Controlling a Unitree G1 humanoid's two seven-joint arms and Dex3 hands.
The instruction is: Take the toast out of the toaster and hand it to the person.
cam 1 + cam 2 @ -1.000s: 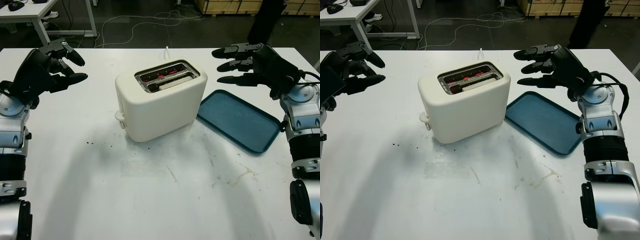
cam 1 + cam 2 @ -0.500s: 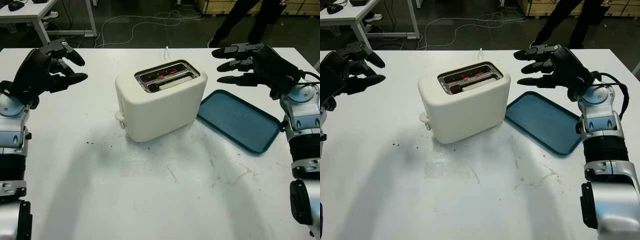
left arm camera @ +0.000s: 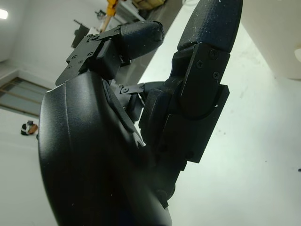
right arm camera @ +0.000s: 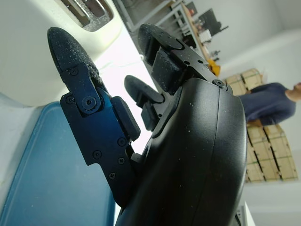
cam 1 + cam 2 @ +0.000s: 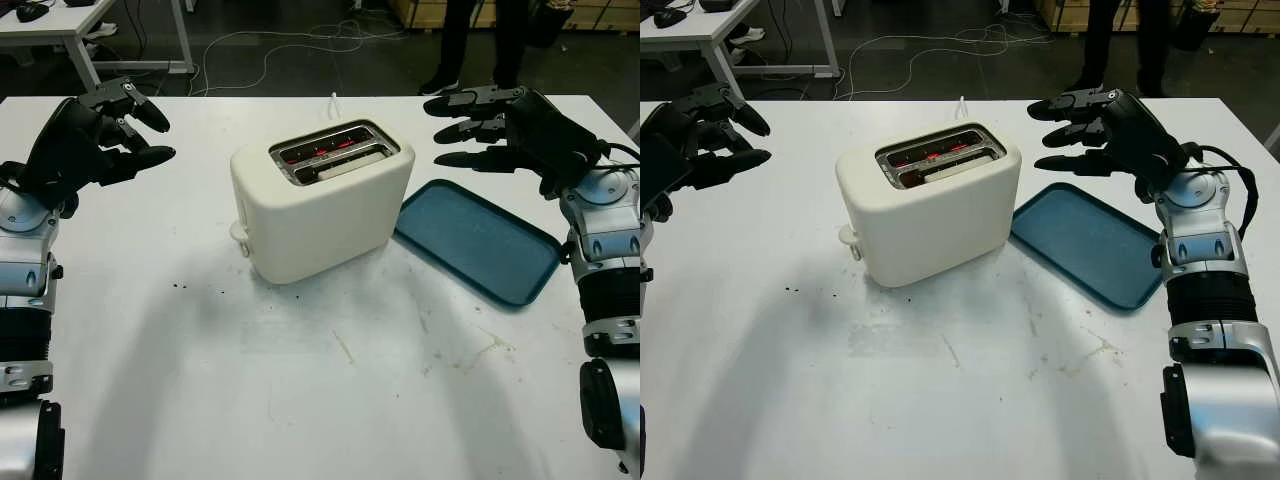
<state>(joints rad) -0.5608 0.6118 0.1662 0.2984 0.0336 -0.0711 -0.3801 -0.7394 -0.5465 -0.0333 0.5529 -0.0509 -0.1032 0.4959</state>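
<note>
On the table (image 5: 300, 400): a cream toaster (image 5: 320, 205) sits mid-table, with a blue tray (image 5: 478, 240) just beside it on the right side.
Toast (image 5: 338, 167): down in the near slot — only its pale top edge shows; the far slot glows red.
Left hand (image 5: 100, 135): raised above the table's left side, well apart from the toaster, open and holding nothing.
Right hand (image 5: 1095, 130): raised beyond the tray's far end, open, empty.
Person (image 5: 480, 40): standing past the far edge — legs, torso and part of the face visible.

Person (image 5: 480, 40) visible above legs too; toast mostly hidden.
</note>
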